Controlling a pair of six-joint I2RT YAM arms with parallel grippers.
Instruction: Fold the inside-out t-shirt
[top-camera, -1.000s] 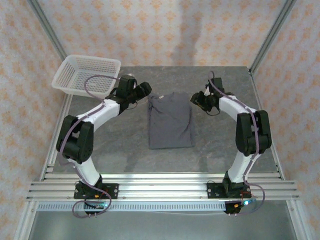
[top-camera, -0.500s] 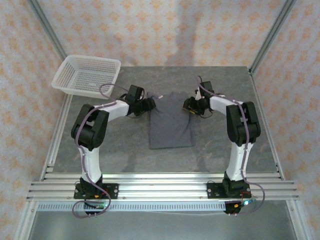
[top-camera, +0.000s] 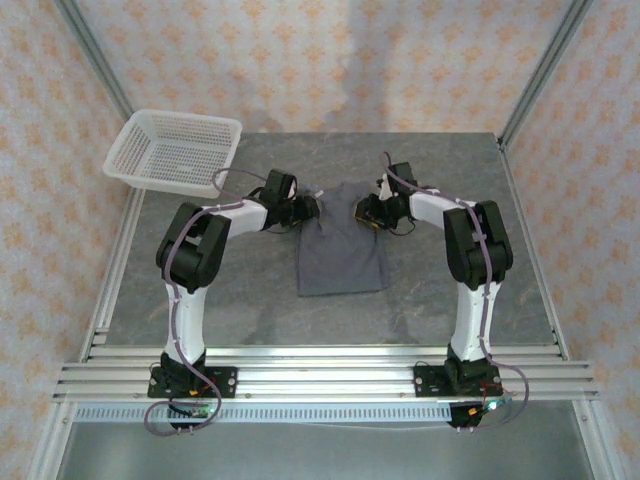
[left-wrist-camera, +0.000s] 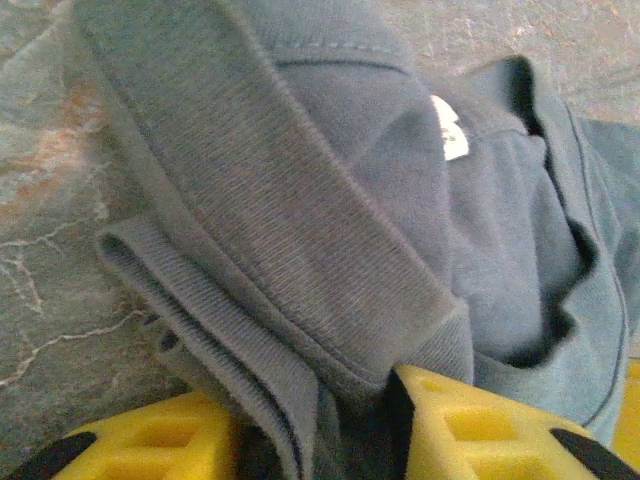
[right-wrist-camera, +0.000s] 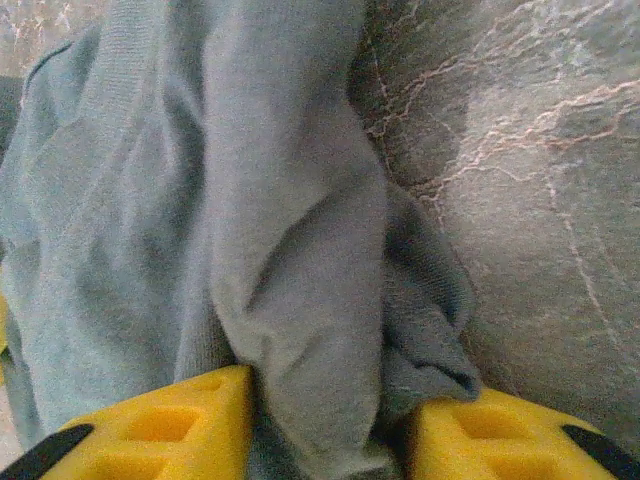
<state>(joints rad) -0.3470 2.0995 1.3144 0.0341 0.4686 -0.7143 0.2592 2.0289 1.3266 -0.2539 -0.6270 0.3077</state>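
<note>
Two pincers, both still part open around cloth. The left pincer has a folded ribbed edge of the t-shirt between its yellow fingers. The right pincer does the same on its side: a thick bunched fold lies in the space between its fingers.

From above, the left pincer sits on the shirt's far-left corner and the right pincer on the far-right corner. Both are low at the bench surface and point inward toward each other.

The t-shirt lies mid-bench between the two arms as a narrow, roughly rectangular dark grey shape. Its long axis runs near to far. The collar end is at the far side between the pincers and the straight hem edge is nearest the arm bases. The far end is narrower than the near end. A small white tag shows inside the neck in the left wrist view.

Arm pose is roughly mirrored. Each upper link rises from the base rail toward the far side, the elbow is bent sharply, and the forearm lies low and nearly sideways toward the centre. Cables loop over both forearms.

The white mesh basket is at the far-left corner, well apart from the shirt.
</note>
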